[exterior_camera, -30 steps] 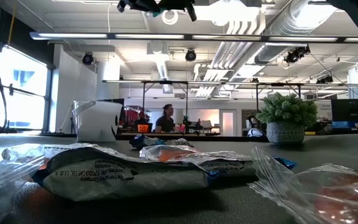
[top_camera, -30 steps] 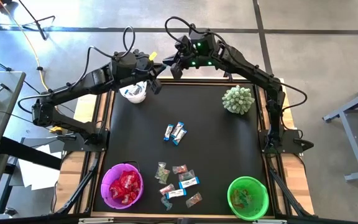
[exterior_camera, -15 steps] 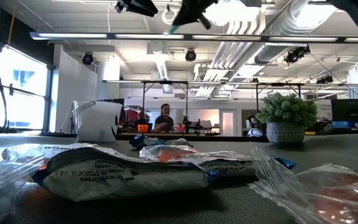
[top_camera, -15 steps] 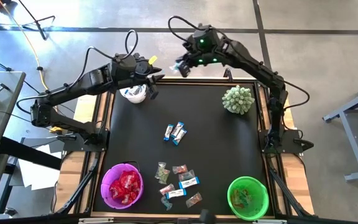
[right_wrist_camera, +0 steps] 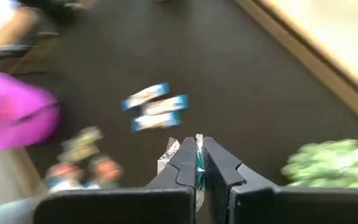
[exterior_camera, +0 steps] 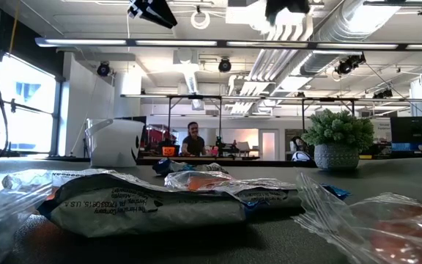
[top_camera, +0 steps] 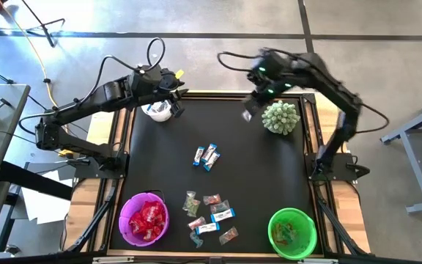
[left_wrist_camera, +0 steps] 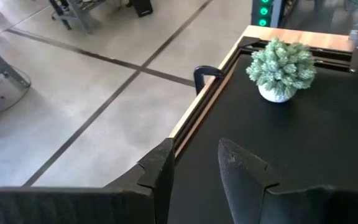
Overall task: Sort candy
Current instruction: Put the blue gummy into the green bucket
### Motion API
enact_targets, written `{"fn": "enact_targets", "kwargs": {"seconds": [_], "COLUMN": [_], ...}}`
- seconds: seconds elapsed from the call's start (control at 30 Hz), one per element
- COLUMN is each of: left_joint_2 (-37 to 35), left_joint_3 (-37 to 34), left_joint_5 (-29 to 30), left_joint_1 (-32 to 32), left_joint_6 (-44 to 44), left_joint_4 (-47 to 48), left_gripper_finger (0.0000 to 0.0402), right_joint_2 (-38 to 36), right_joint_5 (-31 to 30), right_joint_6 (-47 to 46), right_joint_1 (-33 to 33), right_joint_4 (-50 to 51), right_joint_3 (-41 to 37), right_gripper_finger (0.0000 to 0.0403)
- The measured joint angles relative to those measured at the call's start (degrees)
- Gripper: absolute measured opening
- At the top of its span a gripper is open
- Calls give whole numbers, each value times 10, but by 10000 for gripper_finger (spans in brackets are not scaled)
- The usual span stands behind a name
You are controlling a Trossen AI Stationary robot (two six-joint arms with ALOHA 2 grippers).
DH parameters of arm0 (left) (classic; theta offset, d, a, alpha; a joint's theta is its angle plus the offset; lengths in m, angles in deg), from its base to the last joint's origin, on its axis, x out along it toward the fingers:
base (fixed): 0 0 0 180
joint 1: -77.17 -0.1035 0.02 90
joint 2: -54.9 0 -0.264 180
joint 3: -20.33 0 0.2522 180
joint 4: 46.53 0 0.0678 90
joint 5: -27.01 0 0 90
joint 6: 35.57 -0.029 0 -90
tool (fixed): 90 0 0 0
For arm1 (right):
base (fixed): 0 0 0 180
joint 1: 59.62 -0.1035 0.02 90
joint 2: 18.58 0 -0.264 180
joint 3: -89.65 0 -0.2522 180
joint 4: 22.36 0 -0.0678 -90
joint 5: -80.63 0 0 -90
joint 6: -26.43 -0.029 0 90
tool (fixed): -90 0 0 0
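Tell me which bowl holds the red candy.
The purple bowl at the table's near left corner; red packets fill it. The green bowl and white bowl show none.

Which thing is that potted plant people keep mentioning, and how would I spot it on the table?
Start at the black table seen from above and go to its far right corner. There stands the potted plant, a spiky pale green ball in a small pot. Unlike the purple bowl and green bowl at the near edge, it holds no candy.
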Motion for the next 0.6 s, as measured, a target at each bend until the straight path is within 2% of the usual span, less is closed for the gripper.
{"fn": "enact_targets", "kwargs": {"seconds": [0.07,0.3,0.37,0.5,0.6], "left_joint_2": [0,0,0,0,0], "left_joint_3": [0,0,0,0,0], "left_joint_5": [5,6,6,6,7], "left_joint_1": [-2,-3,-3,-3,-3], "left_joint_6": [4,29,40,79,122], "left_joint_4": [0,0,0,0,0], "left_gripper_finger": [113,113,113,113,113], "right_joint_2": [-27,-119,-140,-176,-195], "right_joint_5": [28,27,9,-76,-94], "right_joint_6": [-37,-229,-292,-425,-525], "right_joint_1": [-25,-166,-223,-358,-460], "right_joint_4": [0,2,2,2,3], "right_joint_3": [-1,-27,-39,-96,-157], "right_gripper_finger": [0,0,0,3,8]}}
